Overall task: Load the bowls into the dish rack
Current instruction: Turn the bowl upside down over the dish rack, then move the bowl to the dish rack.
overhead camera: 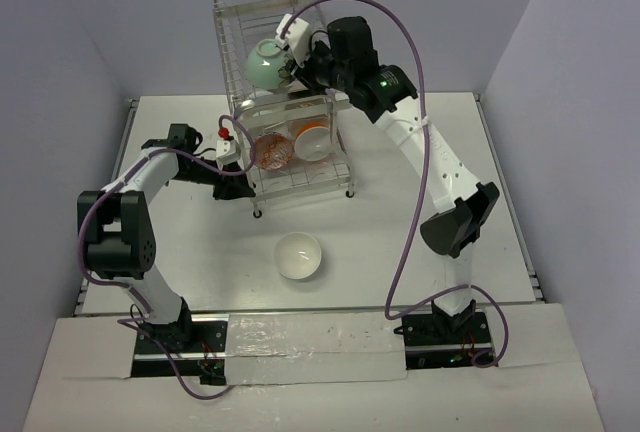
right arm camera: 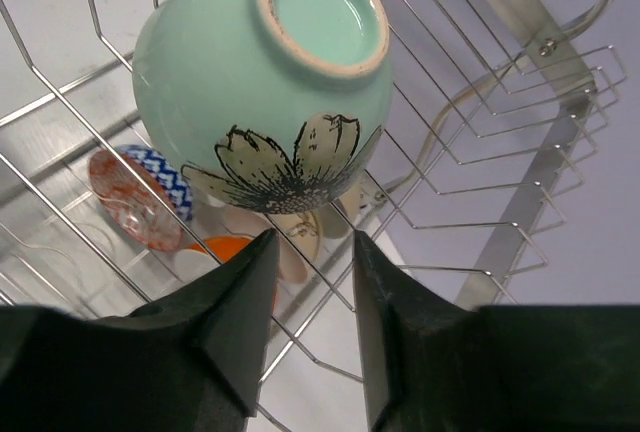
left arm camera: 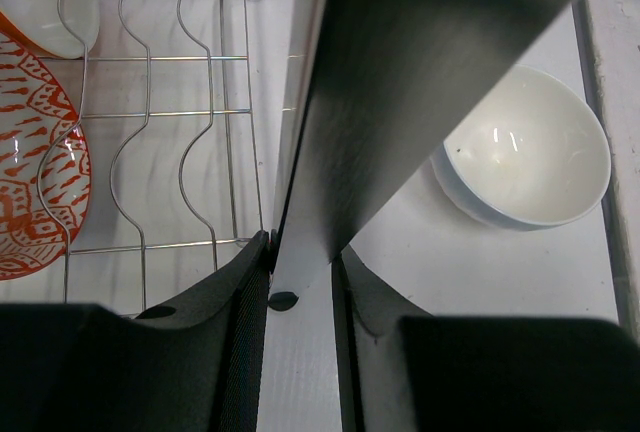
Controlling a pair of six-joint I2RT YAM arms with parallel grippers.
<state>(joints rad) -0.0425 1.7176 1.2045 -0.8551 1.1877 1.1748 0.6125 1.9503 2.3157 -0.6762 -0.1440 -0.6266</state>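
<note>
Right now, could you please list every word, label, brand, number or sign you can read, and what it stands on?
None: no readable text in any view.
The pale mint green ceramic bowl bears only a black-outlined flower drawing; the orange-red patterned bowl only ornament.
The plain white bowl and silver wire dish rack show no marks.

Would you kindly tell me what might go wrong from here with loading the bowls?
1. The pale mint green ceramic bowl lies tilted on thin wires in the upper tier of the silver wire dish rack, with the open right gripper close beneath it; a careless withdrawal might nudge it loose.
2. The left gripper clamps the rack's upright; any tug could jolt the rack and the orange-red patterned bowl inside.
</note>
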